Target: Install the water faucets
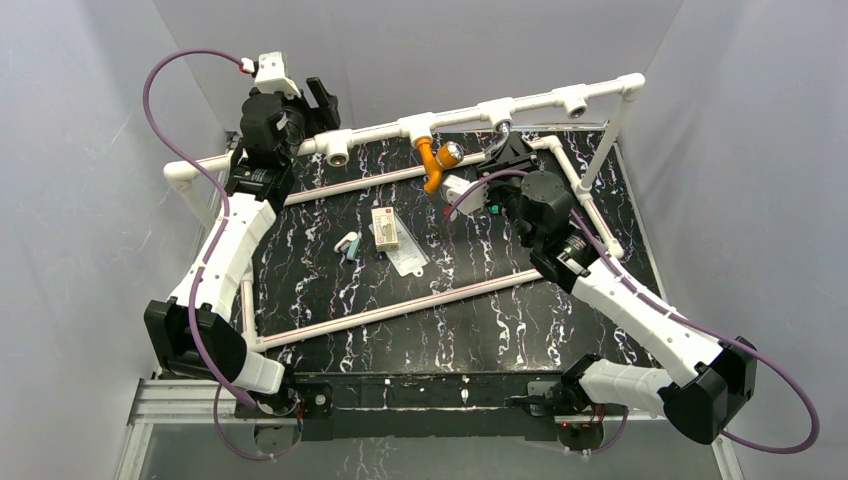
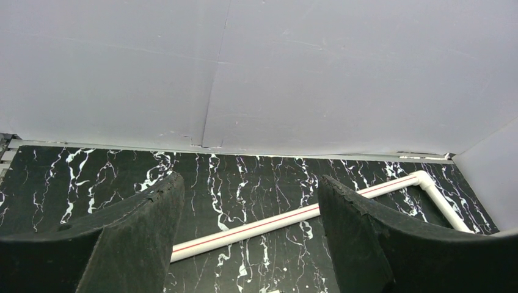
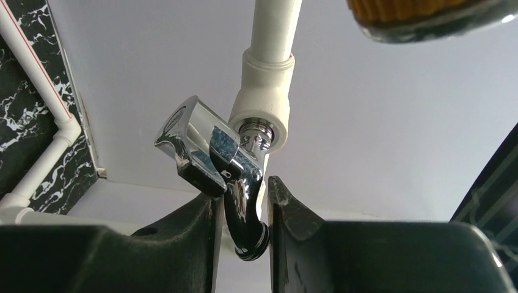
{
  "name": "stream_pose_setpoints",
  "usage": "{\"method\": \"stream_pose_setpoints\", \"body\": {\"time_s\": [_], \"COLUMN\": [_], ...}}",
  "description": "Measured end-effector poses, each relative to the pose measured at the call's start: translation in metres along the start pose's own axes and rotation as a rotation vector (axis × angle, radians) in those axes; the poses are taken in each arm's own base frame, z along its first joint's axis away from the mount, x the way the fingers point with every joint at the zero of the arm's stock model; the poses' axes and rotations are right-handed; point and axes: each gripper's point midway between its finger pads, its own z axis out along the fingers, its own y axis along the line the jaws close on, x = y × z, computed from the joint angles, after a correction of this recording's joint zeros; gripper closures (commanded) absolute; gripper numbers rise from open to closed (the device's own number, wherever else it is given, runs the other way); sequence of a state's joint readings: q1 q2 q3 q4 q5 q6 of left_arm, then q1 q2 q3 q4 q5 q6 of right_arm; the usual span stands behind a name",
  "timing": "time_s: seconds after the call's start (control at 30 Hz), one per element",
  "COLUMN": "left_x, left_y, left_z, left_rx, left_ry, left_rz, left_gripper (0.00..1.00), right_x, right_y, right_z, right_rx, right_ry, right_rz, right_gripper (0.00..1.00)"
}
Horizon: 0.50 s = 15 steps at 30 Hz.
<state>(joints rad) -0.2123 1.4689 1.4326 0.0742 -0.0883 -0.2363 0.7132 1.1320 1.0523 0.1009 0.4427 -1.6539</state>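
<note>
Right end effector [image 3: 244, 190]: closed narrow on the spout of the chrome faucet [image 3: 198, 143], one finger on each side. The faucet's threaded end sits at the mouth of a white tee socket [image 3: 262, 104], upper centre of the right wrist view; how far in, cannot tell.

Left end effector [image 2: 250, 183]: spread wide, holding nothing, above the bench [image 2: 244, 171] with one white pipe [image 2: 293, 215] lying below it.

Faucets counted: two. The orange faucet [image 1: 432, 165] hangs from its tee at top centre of the overhead view, just left of the chrome one.

Tees on the raised pipe [image 1: 540, 103]: four, two with open sockets.
</note>
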Motion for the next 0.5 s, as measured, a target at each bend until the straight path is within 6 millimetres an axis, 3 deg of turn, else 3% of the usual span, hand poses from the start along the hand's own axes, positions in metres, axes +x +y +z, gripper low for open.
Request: {"method": "stream_pose_setpoints", "body": {"time_s": [0.27, 0.5], "left_x": [0.0018, 0.0022], "left_y": [-0.0001, 0.0004], "left_z": [-0.0004, -0.0008], "left_rx": [0.002, 0.0], "left_ry": [0.007, 0.01], "left_rz": [0.001, 0.002], "left_gripper": [0.23, 0.23], "right_x": [0.0006, -0.0009], "right_y": [0.0014, 0.0026], "right_z": [-0.0045, -0.0093], "right_rx": [0.045, 0.115], "right_ry": [-0.008, -0.042], "right_rz": [0.16, 0.457], "right_gripper": [0.99, 0.99]}}
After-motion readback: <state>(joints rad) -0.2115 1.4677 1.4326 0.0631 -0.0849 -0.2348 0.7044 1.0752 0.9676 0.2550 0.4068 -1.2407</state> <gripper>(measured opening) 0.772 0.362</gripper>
